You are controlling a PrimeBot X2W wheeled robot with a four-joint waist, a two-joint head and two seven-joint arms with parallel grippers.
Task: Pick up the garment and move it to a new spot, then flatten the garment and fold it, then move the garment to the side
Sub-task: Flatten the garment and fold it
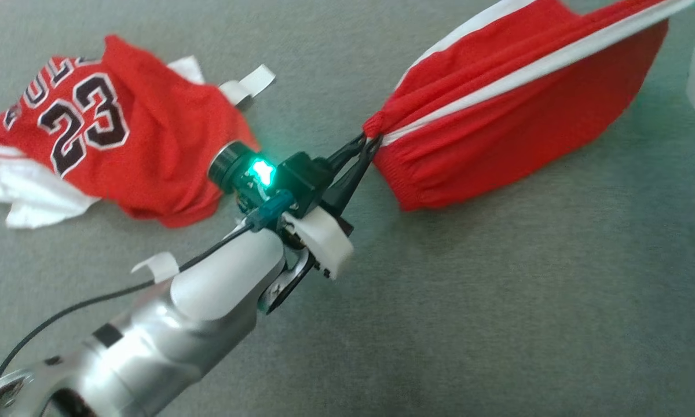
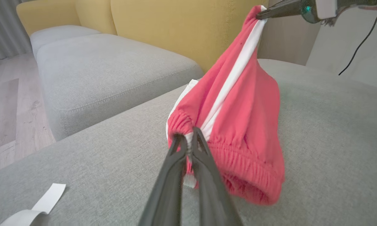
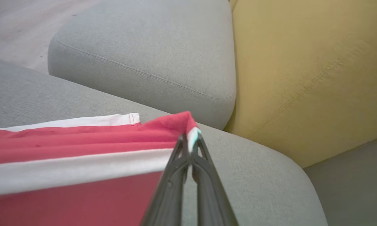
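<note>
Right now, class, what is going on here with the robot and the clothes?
The robot holds red shorts with a white side stripe stretched between its arms above a grey sofa cushion. The left gripper has its fingers shut on the elastic waistband; the right gripper pinches the hem corner. A red number 23 jersey lies crumpled on the cushion to the left, untouched.
</note>
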